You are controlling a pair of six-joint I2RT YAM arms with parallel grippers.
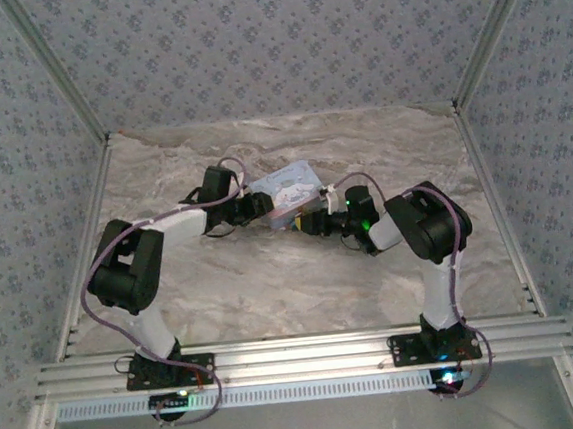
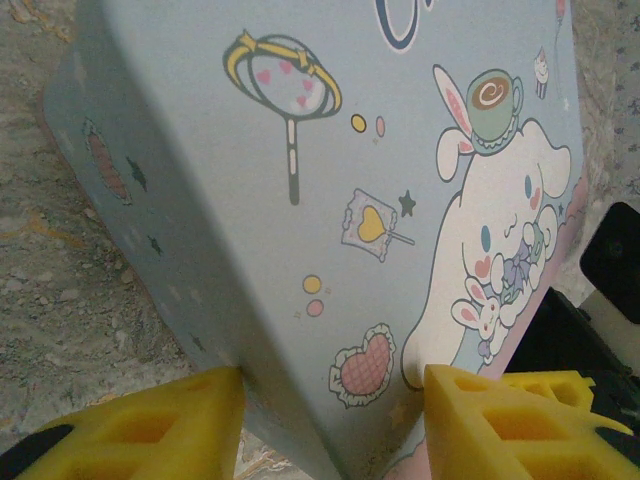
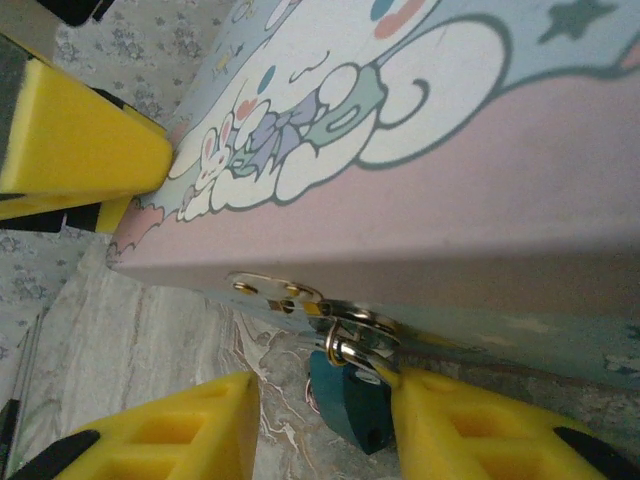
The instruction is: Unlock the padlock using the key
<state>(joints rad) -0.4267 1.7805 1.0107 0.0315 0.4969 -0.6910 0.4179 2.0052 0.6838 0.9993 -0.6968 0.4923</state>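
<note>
Two grippers meet at the tin (image 2: 300,150). Our left gripper (image 2: 333,380) clamps the tin's corner, pressing it from both sides. Our right gripper (image 3: 325,395) stands partly open under the tin's front edge. We see the padlock (image 3: 350,410) hanging from the hasp (image 3: 300,300) between its fingers (image 3: 480,430), touching the one on the right of the wrist view, with a gap to the other.

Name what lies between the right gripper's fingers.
The padlock, hanging from the tin's hasp, close beside one yellow finger; seen in the right wrist view.
</note>
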